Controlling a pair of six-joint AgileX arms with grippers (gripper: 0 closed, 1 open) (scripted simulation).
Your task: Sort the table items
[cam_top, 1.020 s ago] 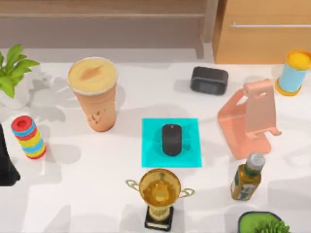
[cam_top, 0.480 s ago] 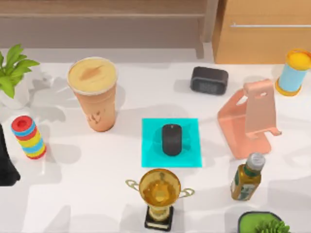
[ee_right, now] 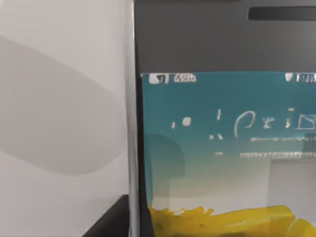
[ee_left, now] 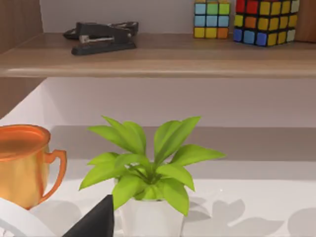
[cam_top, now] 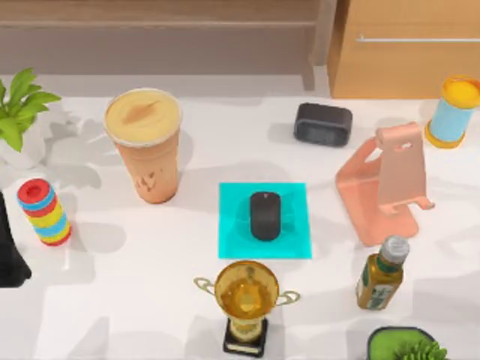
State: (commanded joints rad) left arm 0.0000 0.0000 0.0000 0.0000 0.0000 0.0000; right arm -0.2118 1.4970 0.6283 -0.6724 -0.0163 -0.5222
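— From above, our mouse (cam_top: 265, 215) already sits on the cyan mat (cam_top: 232, 244), cup (cam_top: 145, 146) standing to the left; pink stand (cam_top: 386, 184) bare, so the phone comes next, we reckon.

— Left wrist: a potted plant (ee_left: 148, 170), an orange mug and a shelf, arm parked. Right wrist: smartphone (ee_right: 222, 148) close up. Either grip? We cannot tell.

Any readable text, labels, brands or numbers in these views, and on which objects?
No text can be read with confidence.
Smartphone screen: status-bar marks and a line of pale characters, too blurred to read.
Drink cup: a faint mark on its side, illegible.
Bottle: label too small to read.
Trophy and mouse: no lettering visible.
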